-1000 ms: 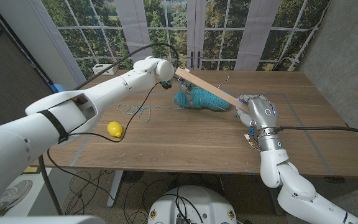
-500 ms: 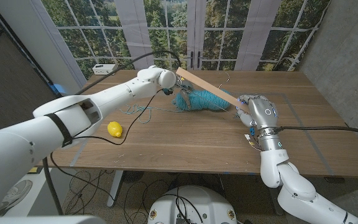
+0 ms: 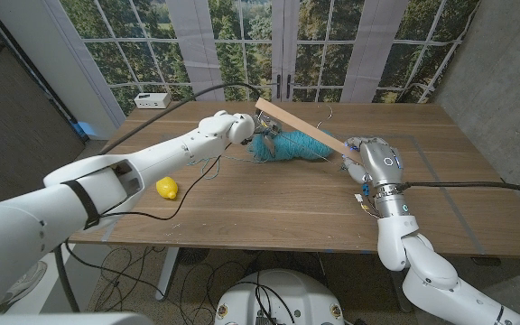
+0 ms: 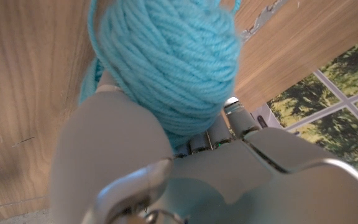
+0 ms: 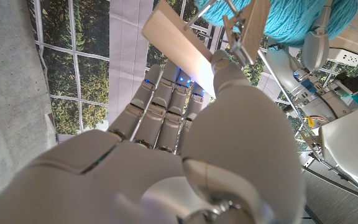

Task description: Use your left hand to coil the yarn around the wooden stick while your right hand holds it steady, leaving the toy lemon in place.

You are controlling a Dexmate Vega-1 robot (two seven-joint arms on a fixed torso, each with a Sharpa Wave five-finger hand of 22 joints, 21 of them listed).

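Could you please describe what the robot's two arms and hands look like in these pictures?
Both arms have smooth, rounded white shells. The left arm bears a black band, and a black cable loops alongside it. The right hand is silver-grey, with a blue dot on its back and a black cable leaving the wrist.

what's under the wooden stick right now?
Under the flat wooden stick sits the turquoise yarn ball, with the left hand at its side. The tabletop directly beneath the yarn is covered.
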